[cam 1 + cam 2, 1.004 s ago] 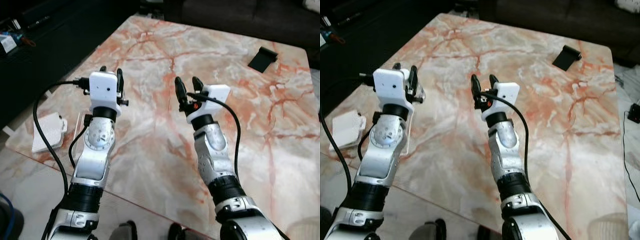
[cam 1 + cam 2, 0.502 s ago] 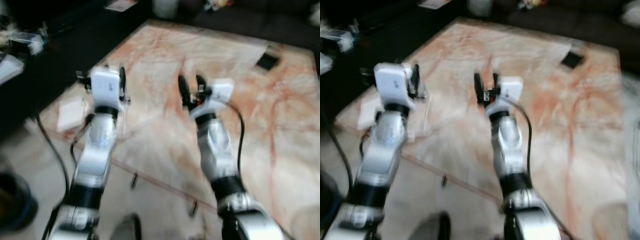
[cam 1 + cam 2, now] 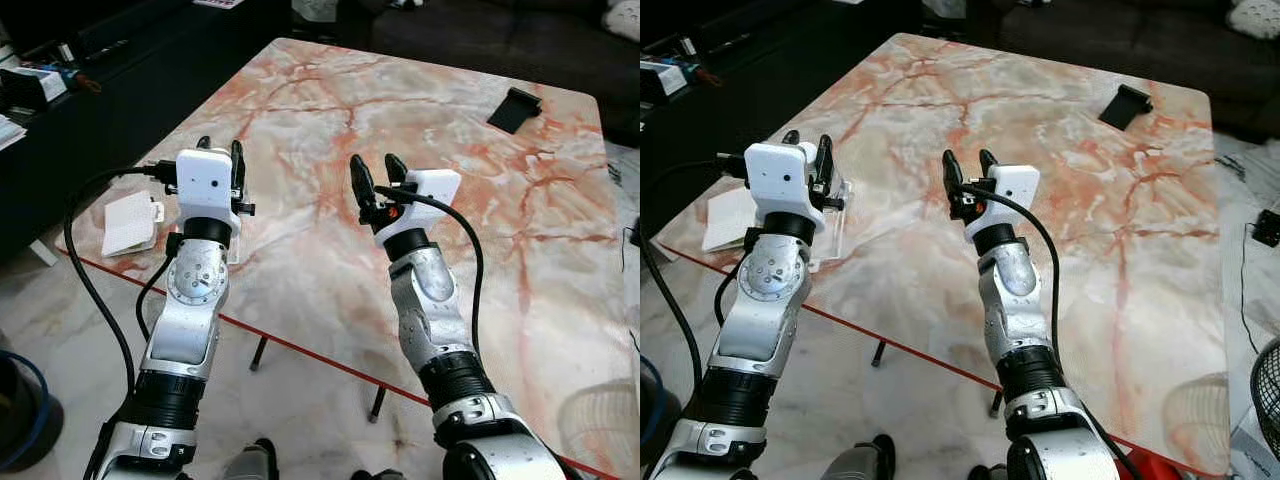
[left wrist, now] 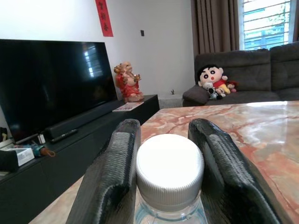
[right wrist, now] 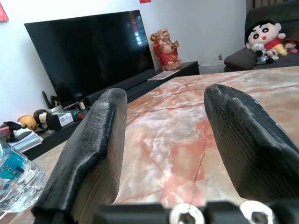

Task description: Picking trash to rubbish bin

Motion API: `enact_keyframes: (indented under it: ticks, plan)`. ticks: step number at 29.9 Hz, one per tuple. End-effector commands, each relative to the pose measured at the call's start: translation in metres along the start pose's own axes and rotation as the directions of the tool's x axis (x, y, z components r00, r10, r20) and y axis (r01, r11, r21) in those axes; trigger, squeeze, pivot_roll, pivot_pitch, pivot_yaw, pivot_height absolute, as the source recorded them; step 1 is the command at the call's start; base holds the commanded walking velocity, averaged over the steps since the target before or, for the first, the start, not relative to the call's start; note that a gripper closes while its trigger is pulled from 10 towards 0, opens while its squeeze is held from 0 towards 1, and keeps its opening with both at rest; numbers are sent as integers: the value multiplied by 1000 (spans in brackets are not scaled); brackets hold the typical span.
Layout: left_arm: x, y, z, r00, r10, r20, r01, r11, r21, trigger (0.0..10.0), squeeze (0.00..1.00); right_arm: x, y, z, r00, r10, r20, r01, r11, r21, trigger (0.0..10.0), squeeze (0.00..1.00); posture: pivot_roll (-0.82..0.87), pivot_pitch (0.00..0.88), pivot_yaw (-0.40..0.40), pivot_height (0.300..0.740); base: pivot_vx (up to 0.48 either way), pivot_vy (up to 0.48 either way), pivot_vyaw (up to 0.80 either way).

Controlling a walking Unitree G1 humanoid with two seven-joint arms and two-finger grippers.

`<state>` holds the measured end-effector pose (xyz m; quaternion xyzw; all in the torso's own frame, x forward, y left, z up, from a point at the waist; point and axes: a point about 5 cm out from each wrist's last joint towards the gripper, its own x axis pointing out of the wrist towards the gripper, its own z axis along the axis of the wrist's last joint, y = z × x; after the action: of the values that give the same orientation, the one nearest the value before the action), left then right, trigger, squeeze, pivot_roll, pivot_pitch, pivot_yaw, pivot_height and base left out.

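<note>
Marble tabletop (image 3: pixel 520 250) beneath two raised silver forearms, fingers pointing up and forward. Left gripper (image 4: pixel 166 154) pinching a clear bottle (image 4: pixel 169 186) by its white-capped neck, held above the tabletop's near-left corner. Right gripper (image 5: pixel 170 140) spread, holding nothing, beside it. No legible label on the bottle. White packet (image 3: pixel 128 221) near the left edge.

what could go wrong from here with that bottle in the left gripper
1. The left gripper holds the plastic bottle just below its white cap, so the smooth neck might slip out while the robot walks.
2. The bottle hangs by the marble table edge; a swing of the arm could knock it against the table.
3. A black cable loops loosely beside the left arm and might snag.
</note>
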<state>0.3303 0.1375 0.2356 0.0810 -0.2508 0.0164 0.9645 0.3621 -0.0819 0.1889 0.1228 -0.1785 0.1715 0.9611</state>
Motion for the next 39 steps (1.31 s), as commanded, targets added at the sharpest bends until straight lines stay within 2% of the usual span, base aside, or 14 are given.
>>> enact_keyframes:
  ticks: [1, 39]
  plan:
    - [4, 2, 7, 1000, 5, 31, -6, 1000, 11, 10000, 0, 2, 2, 3, 1000, 1, 10, -2, 1000, 6, 10000, 0, 131, 177, -27, 740, -244, 0, 0]
    - [2, 1, 5, 1000, 0, 19, -1, 1000, 5, 10000, 0, -2, -2, -3, 1000, -23, -16, 23, 1000, 6, 10000, 0, 129, 174, -26, 740, -259, 0, 0]
